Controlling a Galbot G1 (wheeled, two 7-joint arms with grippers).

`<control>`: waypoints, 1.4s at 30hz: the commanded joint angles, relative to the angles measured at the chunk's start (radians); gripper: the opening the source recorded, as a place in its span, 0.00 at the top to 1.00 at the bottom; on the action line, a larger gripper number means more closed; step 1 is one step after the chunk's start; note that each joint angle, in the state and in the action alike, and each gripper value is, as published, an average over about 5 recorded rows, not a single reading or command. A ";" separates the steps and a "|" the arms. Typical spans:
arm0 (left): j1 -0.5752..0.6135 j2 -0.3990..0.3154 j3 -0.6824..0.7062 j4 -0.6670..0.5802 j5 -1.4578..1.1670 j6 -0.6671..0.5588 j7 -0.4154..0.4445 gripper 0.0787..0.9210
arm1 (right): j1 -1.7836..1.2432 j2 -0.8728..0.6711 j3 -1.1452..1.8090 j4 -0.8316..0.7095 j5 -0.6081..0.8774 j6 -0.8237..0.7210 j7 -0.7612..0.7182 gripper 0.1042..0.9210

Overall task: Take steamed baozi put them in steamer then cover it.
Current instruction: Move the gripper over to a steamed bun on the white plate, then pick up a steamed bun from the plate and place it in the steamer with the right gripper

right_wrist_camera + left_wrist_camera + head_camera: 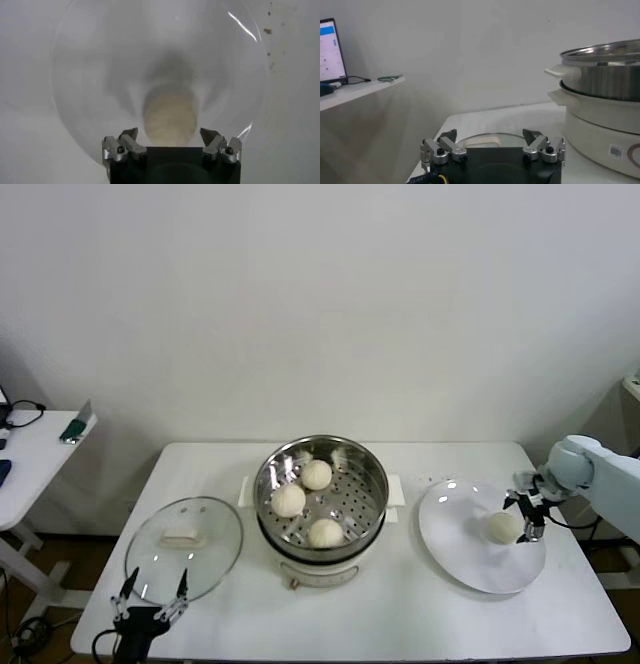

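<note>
Three cream-white baozi (pixel 316 474) lie in the shiny steel steamer (pixel 370 481) at the table's middle. A fourth baozi (pixel 502 527) (pixel 169 117) rests on the white plate (pixel 460 549) to the right. My right gripper (pixel 528 516) (pixel 170 134) hangs open right over that bun, its fingers apart on either side and not touching it. The glass cover (pixel 185 546) with its beige handle (pixel 184 536) lies flat on the table left of the steamer. My left gripper (pixel 150 588) (pixel 490 134) waits open at the cover's near edge, holding nothing.
A side table (pixel 35 459) with a laptop (pixel 331 50) and small items stands at the far left. The steamer sits on a cream pot base (pixel 600 125) with side handles. The table's front edge lies just below the left gripper.
</note>
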 commanded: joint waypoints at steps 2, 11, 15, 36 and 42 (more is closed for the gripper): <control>0.001 0.000 0.000 0.000 0.000 0.000 0.000 0.12 | -0.051 0.030 0.059 -0.046 0.004 -0.012 0.010 0.12; -0.002 0.000 0.001 0.002 0.001 0.001 -0.001 0.12 | -0.021 0.026 0.039 -0.018 0.059 -0.039 0.000 0.28; -0.002 -0.001 0.000 0.001 0.000 0.000 -0.002 0.12 | 0.095 0.001 -0.041 0.037 0.114 -0.053 -0.001 0.32; -0.025 0.004 0.012 0.005 -0.002 0.011 -0.001 0.12 | 0.972 0.295 -0.515 0.589 0.743 -0.308 0.082 0.32; -0.025 0.009 0.010 0.005 -0.007 0.011 -0.001 0.12 | 0.847 0.379 -0.490 0.621 0.727 -0.352 0.139 0.32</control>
